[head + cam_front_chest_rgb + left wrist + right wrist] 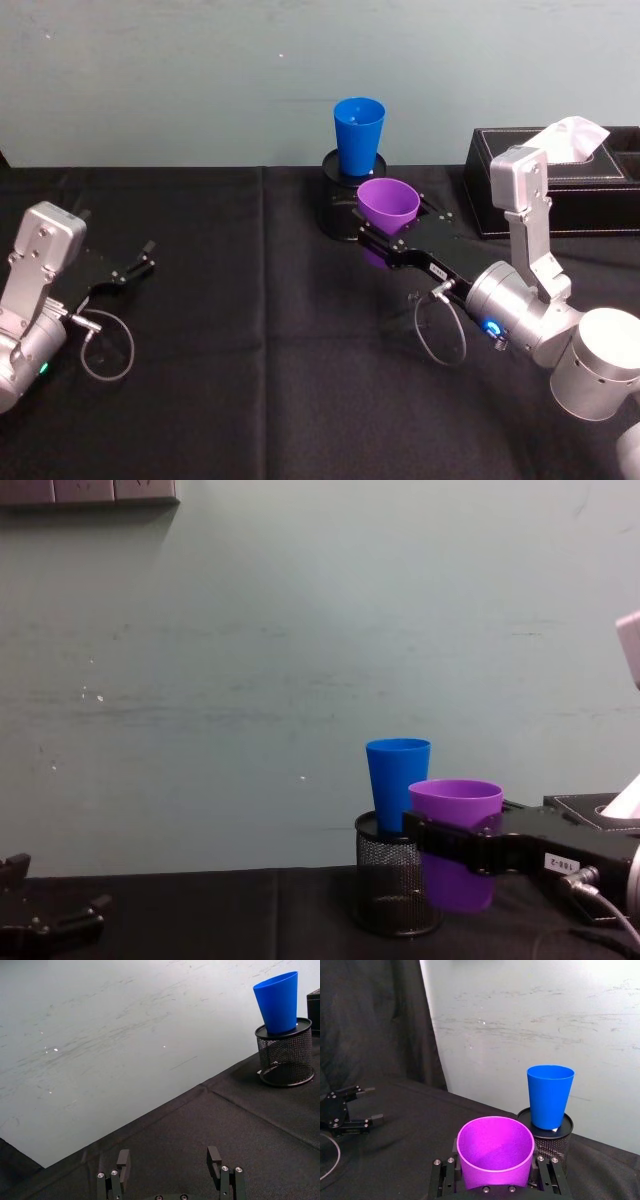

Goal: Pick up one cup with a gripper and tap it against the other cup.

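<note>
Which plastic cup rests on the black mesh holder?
The bright blue plastic tumbler sits there; the purple plastic tumbler is clamped in the right gripper.

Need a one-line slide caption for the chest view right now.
Right tool holds the purple cup upright, lifted close beside the blue cup standing on the black mesh holder.

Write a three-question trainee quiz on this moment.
1. True or false: the left gripper holds the purple cup.
2. The blue cup stands on: A the tissue box; B the mesh holder; C the cloth.
3. Which gripper is shut on the purple cup?
Key: 1 false; 2 B; 3 the right gripper.
</note>
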Controlling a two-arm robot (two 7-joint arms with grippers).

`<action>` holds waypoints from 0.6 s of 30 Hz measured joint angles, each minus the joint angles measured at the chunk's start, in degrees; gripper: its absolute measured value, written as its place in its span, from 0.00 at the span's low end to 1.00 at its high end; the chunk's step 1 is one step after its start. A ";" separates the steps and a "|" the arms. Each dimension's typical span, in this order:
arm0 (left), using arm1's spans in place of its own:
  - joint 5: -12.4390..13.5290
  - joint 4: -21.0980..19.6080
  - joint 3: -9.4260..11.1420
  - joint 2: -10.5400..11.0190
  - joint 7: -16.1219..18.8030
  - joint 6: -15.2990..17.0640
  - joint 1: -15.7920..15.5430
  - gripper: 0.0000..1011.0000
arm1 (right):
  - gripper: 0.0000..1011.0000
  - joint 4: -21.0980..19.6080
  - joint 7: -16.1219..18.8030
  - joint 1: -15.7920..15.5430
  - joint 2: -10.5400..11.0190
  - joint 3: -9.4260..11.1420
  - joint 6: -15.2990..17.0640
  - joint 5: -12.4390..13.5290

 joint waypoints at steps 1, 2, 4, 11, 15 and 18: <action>0.00 0.00 0.00 0.00 0.00 0.00 0.00 0.99 | 0.72 0.00 0.00 0.00 0.00 0.00 0.00 0.00; 0.00 0.00 0.00 0.00 0.00 0.00 0.00 0.99 | 0.72 0.00 0.00 0.00 0.00 0.00 0.00 0.00; 0.00 0.00 0.00 0.00 0.00 0.00 0.00 0.99 | 0.72 0.00 0.00 0.00 0.00 0.00 0.00 0.00; 0.00 0.00 0.00 0.00 0.00 0.00 0.00 0.99 | 0.72 0.00 0.00 0.00 0.00 0.00 0.00 0.00; 0.00 0.00 0.00 0.00 0.00 0.00 0.00 0.99 | 0.72 0.00 0.00 0.00 0.00 0.00 0.00 0.00; 0.00 0.00 0.00 0.00 0.00 0.00 0.00 0.99 | 0.72 0.06 0.00 0.01 -0.01 -0.03 -0.01 0.00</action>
